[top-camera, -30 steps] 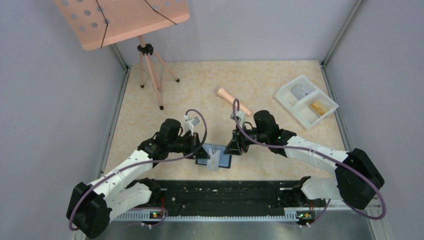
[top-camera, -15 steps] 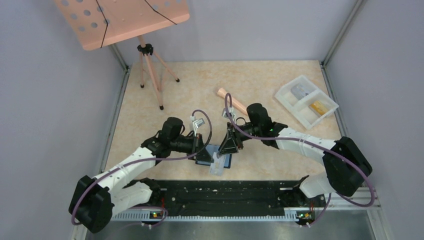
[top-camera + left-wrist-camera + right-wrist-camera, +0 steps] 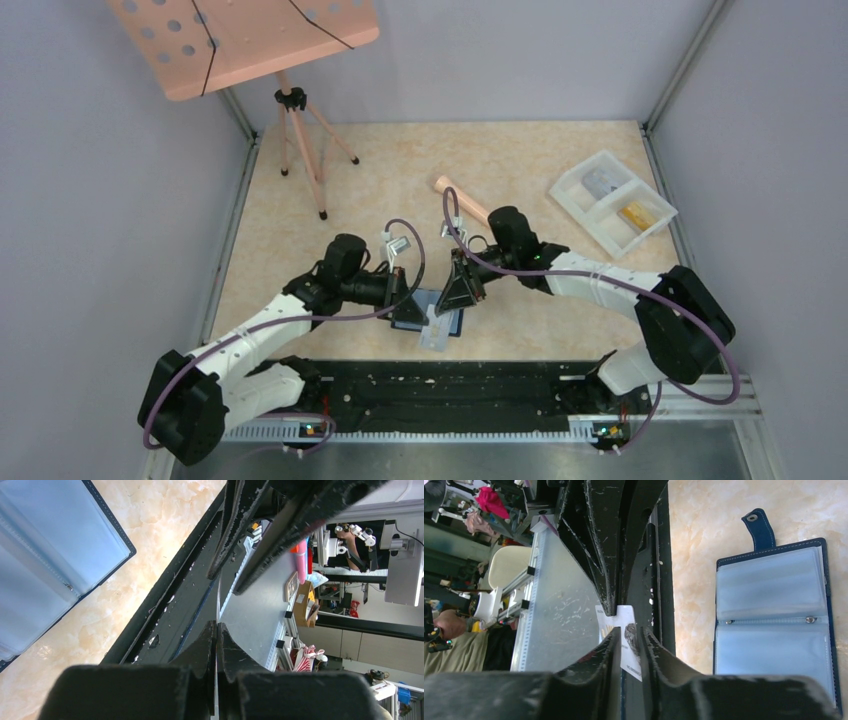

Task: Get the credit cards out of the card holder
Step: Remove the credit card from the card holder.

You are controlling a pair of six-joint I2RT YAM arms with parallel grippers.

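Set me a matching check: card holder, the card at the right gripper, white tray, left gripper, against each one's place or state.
Things:
1. card holder
2. credit card
3. white tray
4. left gripper

Place or state:
a. at the far right of the table
b. between the fingers of the right gripper
c. shut
d. lying open, pockets facing up

Pairs: 1-d, 2-b, 3-a, 4-c
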